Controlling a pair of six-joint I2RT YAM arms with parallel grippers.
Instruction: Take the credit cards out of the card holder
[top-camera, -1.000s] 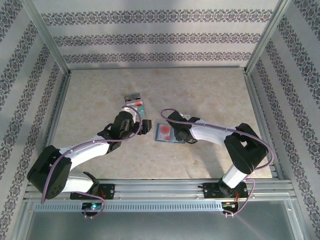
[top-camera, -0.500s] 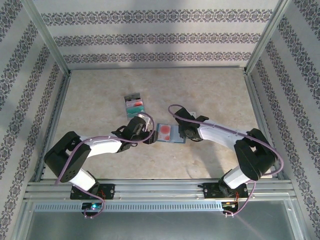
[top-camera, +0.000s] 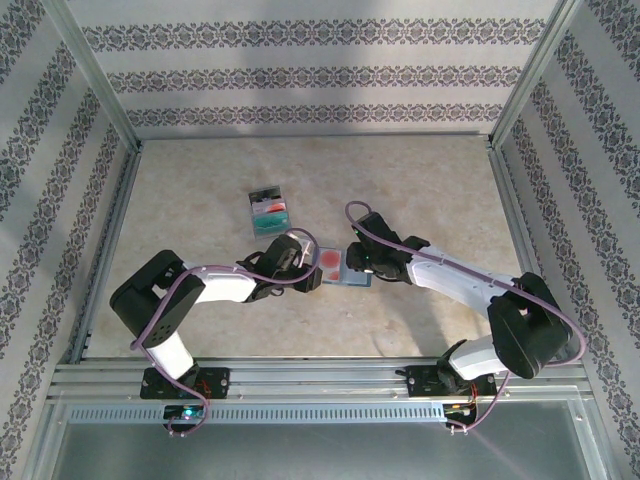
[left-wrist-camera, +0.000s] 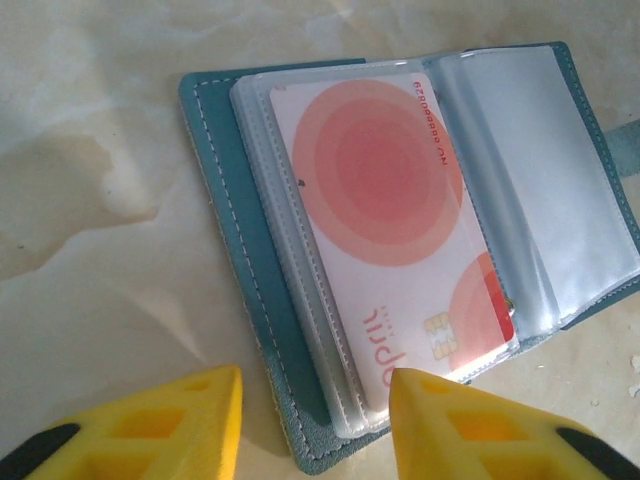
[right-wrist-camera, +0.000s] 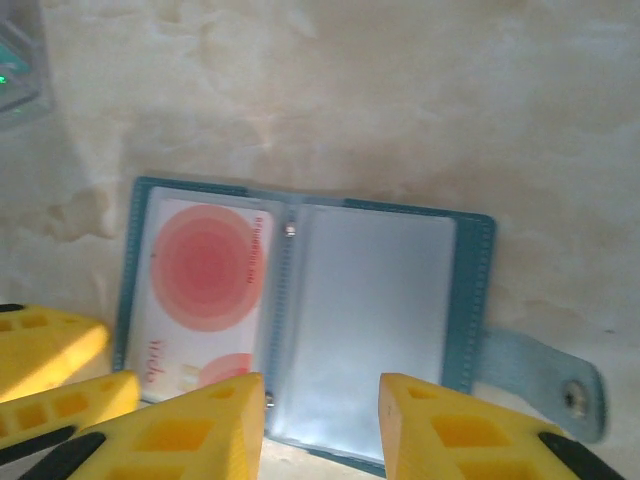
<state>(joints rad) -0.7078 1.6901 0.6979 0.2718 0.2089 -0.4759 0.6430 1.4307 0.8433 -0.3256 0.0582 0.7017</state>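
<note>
On the marbled table (top-camera: 420, 180), a stack of cards (top-camera: 268, 208) lay close to the left arm, up and to the left. Below it the left gripper (left-wrist-camera: 312, 390) hung low with its yellow fingers spread, pinching nothing, one over bare table and the other over the near corner of the pink-and-white card (left-wrist-camera: 385, 200). That card sat under a clear sleeve in the left panel of the open card holder (left-wrist-camera: 215, 150), flat at mid-table. The right gripper (right-wrist-camera: 322, 400) straddled the holder's near edge, fingers apart; possibly touching it, though I could not tell. The clasp tab (right-wrist-camera: 545, 375) stuck out rightward.
</note>
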